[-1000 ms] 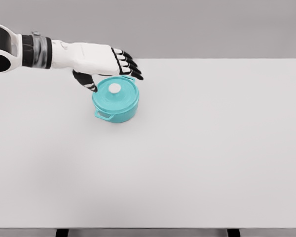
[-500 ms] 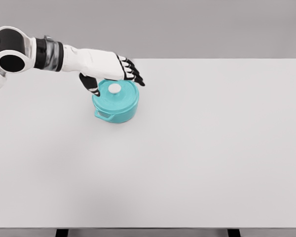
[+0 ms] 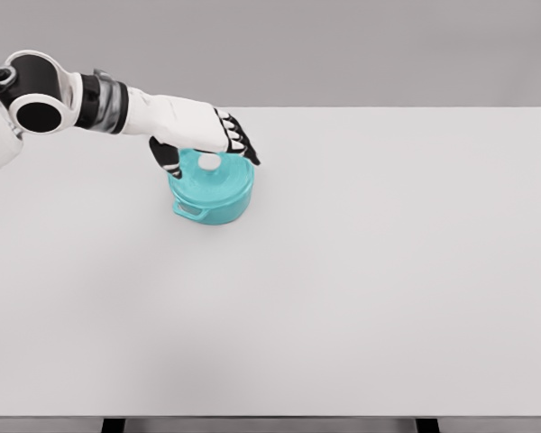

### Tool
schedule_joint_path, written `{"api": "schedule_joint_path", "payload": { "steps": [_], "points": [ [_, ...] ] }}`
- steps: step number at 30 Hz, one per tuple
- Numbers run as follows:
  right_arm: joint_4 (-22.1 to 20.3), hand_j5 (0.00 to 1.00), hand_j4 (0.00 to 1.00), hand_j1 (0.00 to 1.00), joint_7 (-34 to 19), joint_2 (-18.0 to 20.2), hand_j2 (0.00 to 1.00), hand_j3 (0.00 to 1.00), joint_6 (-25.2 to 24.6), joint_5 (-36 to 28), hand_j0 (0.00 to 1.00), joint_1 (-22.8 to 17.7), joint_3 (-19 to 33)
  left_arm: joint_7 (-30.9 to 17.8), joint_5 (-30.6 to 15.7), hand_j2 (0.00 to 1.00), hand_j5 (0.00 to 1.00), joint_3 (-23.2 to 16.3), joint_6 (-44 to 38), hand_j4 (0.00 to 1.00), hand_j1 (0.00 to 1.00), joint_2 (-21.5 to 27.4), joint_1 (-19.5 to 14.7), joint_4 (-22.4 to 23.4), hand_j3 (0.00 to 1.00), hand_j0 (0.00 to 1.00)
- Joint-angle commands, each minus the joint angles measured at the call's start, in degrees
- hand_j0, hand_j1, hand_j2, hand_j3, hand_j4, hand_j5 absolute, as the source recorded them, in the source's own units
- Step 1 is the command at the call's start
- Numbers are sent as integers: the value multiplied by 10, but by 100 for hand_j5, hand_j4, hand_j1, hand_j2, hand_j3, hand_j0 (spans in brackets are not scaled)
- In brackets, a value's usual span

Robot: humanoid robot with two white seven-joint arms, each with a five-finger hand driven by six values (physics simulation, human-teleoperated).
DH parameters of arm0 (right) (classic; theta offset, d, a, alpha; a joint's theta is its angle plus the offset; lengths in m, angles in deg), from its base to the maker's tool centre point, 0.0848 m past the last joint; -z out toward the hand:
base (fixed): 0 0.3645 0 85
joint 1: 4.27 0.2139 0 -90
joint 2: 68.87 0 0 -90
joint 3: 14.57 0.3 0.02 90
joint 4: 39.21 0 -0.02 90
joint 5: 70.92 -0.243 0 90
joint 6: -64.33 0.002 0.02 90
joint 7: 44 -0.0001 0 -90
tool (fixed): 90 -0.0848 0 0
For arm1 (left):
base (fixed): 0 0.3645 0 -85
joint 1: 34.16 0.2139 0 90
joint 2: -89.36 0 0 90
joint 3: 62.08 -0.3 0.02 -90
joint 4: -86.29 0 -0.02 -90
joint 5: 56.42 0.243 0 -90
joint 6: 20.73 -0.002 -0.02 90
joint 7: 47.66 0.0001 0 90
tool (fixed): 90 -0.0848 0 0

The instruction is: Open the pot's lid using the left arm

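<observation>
The left hand (image 3: 198,135) has dropped lower than it hung a second ago, so its palm now covers the far rim of the teal pot (image 3: 212,191). The lid (image 3: 218,171) is still seated, its white knob (image 3: 209,161) peeking out between the thumb (image 3: 169,159) and the other fingers (image 3: 239,144). The fingers are half curled around the knob without pinching it yet, so I judge the grasp is about to close.

A wide, plain white counter (image 3: 361,289) is seen filling most of the head view, and a single teal pot (image 3: 211,191) with its lid on is carried on it, set toward the far left part.
</observation>
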Motion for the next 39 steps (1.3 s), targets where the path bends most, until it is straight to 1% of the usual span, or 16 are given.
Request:
{"api": "schedule_joint_path", "payload": {
  "steps": [1,3,6,8,11,13,20,23,25,27,28,31,37,38,39],
  "points": [
    [0,100,100,100,0,0,100,100,0,0,100,0,0,0,19,97,97,0,-3,97,97,-11,0,18,97,97],
    [0,100,100,100,0,0,100,100,0,0,100,0,0,0,21,96,96,-12,-3,96,96,-18,0,35,96,96],
    [0,100,100,100,0,0,100,100,0,0,100,0,0,0,22,93,93,-16,-3,93,93,-21,0,38,93,93],
    [0,100,100,100,0,0,100,100,0,0,100,1,0,0,38,92,92,-16,-3,92,92,-21,0,38,92,92],
    [0,100,100,100,0,0,100,100,0,0,100,0,0,0,48,92,92,-17,-3,92,92,-34,0,74,92,92],
    [0,100,100,100,0,0,100,100,0,0,100,0,0,0,62,88,88,-16,-3,88,88,-35,0,75,88,88],
    [0,100,100,100,0,0,100,100,0,0,100,0,0,0,63,87,87,-16,-3,87,87,-49,0,76,87,87],
    [0,100,100,100,0,0,100,100,0,0,100,0,0,0,64,84,84,-17,-3,84,84,-51,0,81,84,84],
    [0,100,100,100,0,0,100,100,0,0,100,0,0,0,74,84,84,-17,-3,84,84,-55,1,82,84,84],
    [0,100,100,100,0,0,100,100,0,0,100,0,0,0,75,83,83,-17,-3,83,83,-56,1,91,83,83],
    [0,100,100,100,0,0,100,100,0,0,100,0,0,0,75,82,82,-17,-3,82,82,-57,1,91,82,82],
    [0,100,100,100,0,0,100,100,0,0,100,0,0,0,75,73,73,-21,-3,73,73,-57,1,91,73,73],
    [0,100,100,100,0,0,100,100,0,0,100,0,0,0,75,69,69,-21,-3,69,69,-60,1,90,69,69],
    [0,100,100,100,0,0,100,100,0,0,100,0,0,0,75,65,65,-22,-2,65,65,-60,1,90,65,65],
    [0,100,100,100,0,0,100,100,0,0,100,0,0,0,75,63,63,-22,-2,63,63,-60,1,90,63,63]
  ]
}}
